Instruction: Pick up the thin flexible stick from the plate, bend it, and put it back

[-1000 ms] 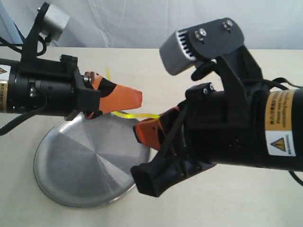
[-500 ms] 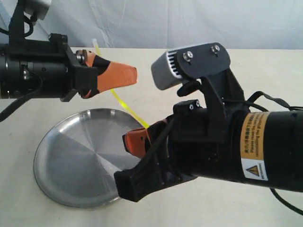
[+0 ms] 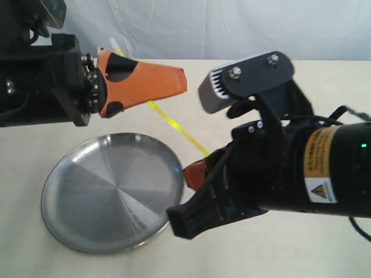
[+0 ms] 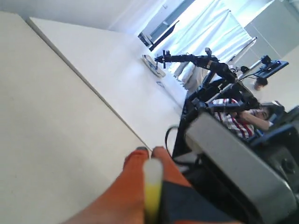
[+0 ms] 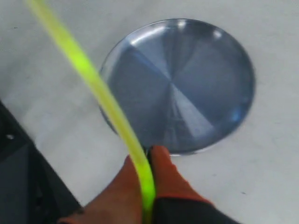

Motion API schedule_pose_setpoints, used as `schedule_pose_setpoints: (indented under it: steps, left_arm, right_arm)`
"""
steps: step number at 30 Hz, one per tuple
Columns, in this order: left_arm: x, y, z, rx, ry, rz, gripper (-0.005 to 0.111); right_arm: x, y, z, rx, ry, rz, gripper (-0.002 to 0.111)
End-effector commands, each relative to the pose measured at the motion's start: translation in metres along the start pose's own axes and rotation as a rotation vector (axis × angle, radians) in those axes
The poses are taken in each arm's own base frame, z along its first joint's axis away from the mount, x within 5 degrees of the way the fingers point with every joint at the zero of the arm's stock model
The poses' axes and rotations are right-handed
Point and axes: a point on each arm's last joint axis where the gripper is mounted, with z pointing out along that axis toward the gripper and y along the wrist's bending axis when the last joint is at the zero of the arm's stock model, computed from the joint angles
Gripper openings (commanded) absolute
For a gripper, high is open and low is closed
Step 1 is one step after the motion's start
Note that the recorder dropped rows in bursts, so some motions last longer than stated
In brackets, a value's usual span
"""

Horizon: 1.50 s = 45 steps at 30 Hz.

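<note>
Stick (image 3: 174, 123) hangs in the air just past the upper-right rim of the plate (image 3: 87, 197), with the left gripper (image 3: 175, 83) (upper left) and right gripper (image 3: 196, 171) (center) both pinched shut on it. Looks like the bending step, and it's barely curved. Next the two need to ease toward each other.

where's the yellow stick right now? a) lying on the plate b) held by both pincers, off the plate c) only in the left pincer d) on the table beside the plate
b: the stick spans from left pincer to right pincer, pinched in both wrist views, clear of the plate.
</note>
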Motion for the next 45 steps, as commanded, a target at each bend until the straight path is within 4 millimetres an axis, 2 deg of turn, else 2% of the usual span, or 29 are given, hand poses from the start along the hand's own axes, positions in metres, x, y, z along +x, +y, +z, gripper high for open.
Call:
schedule_pose_setpoints:
  steps: [1,5,9,12,15,18,22,28,32,35,37,40,45]
  left_arm:
    - [-0.013,-0.002,0.0,-0.063,-0.057,0.093,0.0]
    - [-0.01,0.012,-0.002,-0.217,-0.002,0.195,0.0]
    - [0.004,0.027,-0.005,-0.345,0.182,0.262,0.0]
    - [0.018,0.032,-0.006,-0.32,0.235,0.178,0.0]
    - [0.027,0.027,-0.006,-0.256,0.279,0.113,0.0]
    - [0.024,0.014,-0.005,-0.153,0.232,0.067,0.0]
    - [0.01,-0.008,-0.007,-0.045,0.119,0.053,0.0]
    - [-0.013,-0.026,-0.006,-0.009,0.036,0.117,0.0]
    - [-0.019,-0.014,-0.007,-0.175,0.028,0.24,0.0]
    - [-0.018,0.004,-0.012,-0.359,0.066,0.318,0.0]
    - [-0.014,0.013,-0.012,-0.406,0.067,0.264,0.0]
    - [-0.001,0.02,-0.012,-0.397,0.113,0.211,0.0]
    - [0.017,0.014,-0.01,-0.263,0.221,0.129,0.0]
  right_arm:
    - [-0.006,0.021,0.016,-0.142,-0.063,-0.006,-0.001]
    - [-0.009,0.029,0.016,-0.18,-0.094,-0.016,-0.001]
    - [-0.022,0.031,-0.004,-0.199,-0.177,-0.044,-0.001]
    - [-0.032,0.03,-0.024,-0.193,-0.258,-0.116,-0.001]
    - [-0.032,0.026,-0.033,-0.148,-0.232,-0.122,-0.001]
    - [-0.024,0.016,-0.029,-0.04,-0.134,-0.104,-0.001]
    - [-0.017,0.008,-0.013,0.064,-0.042,-0.083,-0.001]
    - [-0.004,0.02,0.028,-0.046,0.005,-0.016,-0.001]
    - [-0.003,0.03,0.035,-0.157,0.001,-0.019,-0.001]
    - [-0.008,0.035,0.025,-0.215,-0.05,-0.033,-0.001]
    - [-0.013,0.035,0.013,-0.236,-0.11,-0.041,-0.001]
    - [-0.022,0.034,-0.007,-0.258,-0.211,-0.055,-0.001]
    - [-0.027,0.031,-0.033,-0.268,-0.298,-0.091,-0.001]
